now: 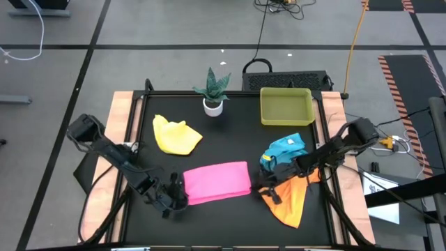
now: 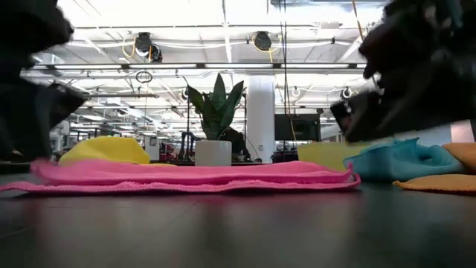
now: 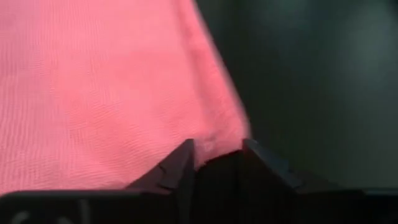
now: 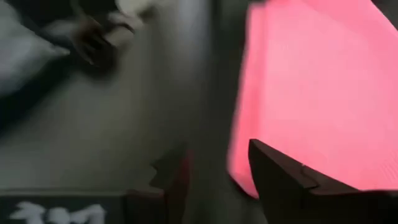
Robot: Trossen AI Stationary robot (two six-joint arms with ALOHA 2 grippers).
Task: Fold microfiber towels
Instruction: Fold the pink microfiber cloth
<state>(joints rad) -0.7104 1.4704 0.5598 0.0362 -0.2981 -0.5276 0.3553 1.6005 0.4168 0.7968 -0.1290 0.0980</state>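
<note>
- A black table [image 1: 230, 132] with pale wooden side edges fills the overhead view, with one dark arm at each side.
- The left gripper [image 1: 172, 197] sits low at the near left of the table, at the left end of the pink towel [image 1: 217, 183]. In its wrist view the two dark fingers [image 3: 180, 168] stand apart, with the towel's corner lying just in front of the gap; nothing is pinched between them.
- A yellow towel [image 1: 175, 135] lies bunched toward the far left of the table, well apart from the other cloths.
- A small potted plant [image 1: 212, 90] in a white pot stands at the far edge, near the middle.
- The pink towel lies in the near middle as a flat, folded rectangle between the two grippers.
- A yellow-green tray [image 1: 285, 106] sits at the far right.
- A light blue towel [image 1: 286, 150] lies crumpled right of the pink one, and an orange towel [image 1: 291, 200] lies loose just nearer than it, touching it.
- The right gripper [image 1: 268, 183] is at the right end of the pink towel, over the edge of the orange one. Its fingers [image 4: 280, 174] are spread, with the pink cloth's edge beside them, not gripped.
</note>
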